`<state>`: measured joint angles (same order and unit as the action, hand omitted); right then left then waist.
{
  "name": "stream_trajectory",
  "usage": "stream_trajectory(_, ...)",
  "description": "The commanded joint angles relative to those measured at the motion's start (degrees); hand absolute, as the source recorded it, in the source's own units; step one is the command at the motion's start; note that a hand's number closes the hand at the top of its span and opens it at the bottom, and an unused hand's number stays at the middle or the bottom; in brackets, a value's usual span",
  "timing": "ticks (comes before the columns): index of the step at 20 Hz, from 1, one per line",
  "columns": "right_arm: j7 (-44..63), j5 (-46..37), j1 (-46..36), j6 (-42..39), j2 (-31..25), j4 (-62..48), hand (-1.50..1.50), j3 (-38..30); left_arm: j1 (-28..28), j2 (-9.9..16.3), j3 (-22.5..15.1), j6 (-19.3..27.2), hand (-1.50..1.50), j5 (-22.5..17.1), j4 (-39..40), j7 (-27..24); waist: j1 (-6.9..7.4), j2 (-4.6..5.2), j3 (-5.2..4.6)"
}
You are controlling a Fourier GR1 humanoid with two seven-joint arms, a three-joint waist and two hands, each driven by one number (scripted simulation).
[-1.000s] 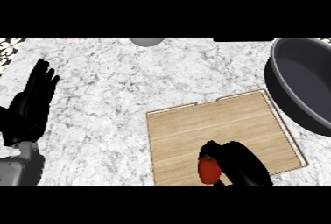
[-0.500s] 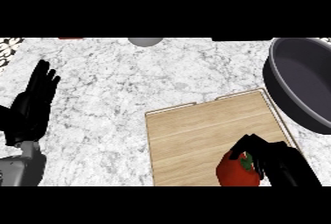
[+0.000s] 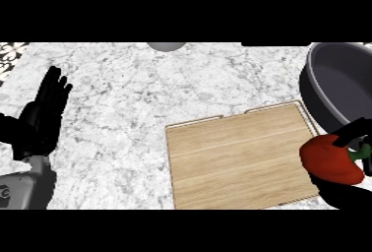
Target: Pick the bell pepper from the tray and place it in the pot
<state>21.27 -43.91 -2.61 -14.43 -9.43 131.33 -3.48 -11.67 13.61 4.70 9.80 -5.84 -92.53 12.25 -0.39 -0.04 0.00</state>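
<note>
Right hand (image 3: 349,194) gripping bell pepper (image 3: 331,158) at wooden tray's (image 3: 240,157) right edge; clear the pot (image 3: 335,91) rim before releasing.

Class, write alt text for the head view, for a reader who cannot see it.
The robot's right hand holds a red bell pepper at the right edge of a wooden tray, just below a dark pot on a marble counter. The left hand rests open at the left edge, fingers up.

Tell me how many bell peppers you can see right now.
1. The red bell pepper is held in the right hand, lifted off the tray's right edge, beside the pot. None looks hidden.
</note>
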Motion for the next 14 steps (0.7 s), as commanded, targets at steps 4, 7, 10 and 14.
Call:
stream_trajectory(4,-5.7,12.4,-6.1,2.2,-2.8,-12.8,1.5,-15.0,0.5,-0.2,0.6,-1.1,0.0,-0.2,-0.8,-0.2,0.53,0.08,0.03)
stream_trajectory(7,-5.6,17.3,-10.6,-1.4,-9.4,-16.5,1.5,-21.8,-1.6,1.0,2.4,-2.3,0.0,-0.5,2.3,-1.2,0.37,0.09,0.01)
stream_trajectory(10,-12.1,17.5,-12.2,1.4,-9.4,-28.6,1.5,-22.0,-1.6,0.6,1.9,-1.9,0.0,-0.4,0.0,0.9,0.75,0.19,0.03)
stream_trajectory(14,-14.6,20.5,-15.6,3.9,-8.8,-36.0,1.5,-23.9,-0.9,-3.0,-1.5,1.9,0.0,3.3,-1.6,1.3,0.68,0.14,0.03)
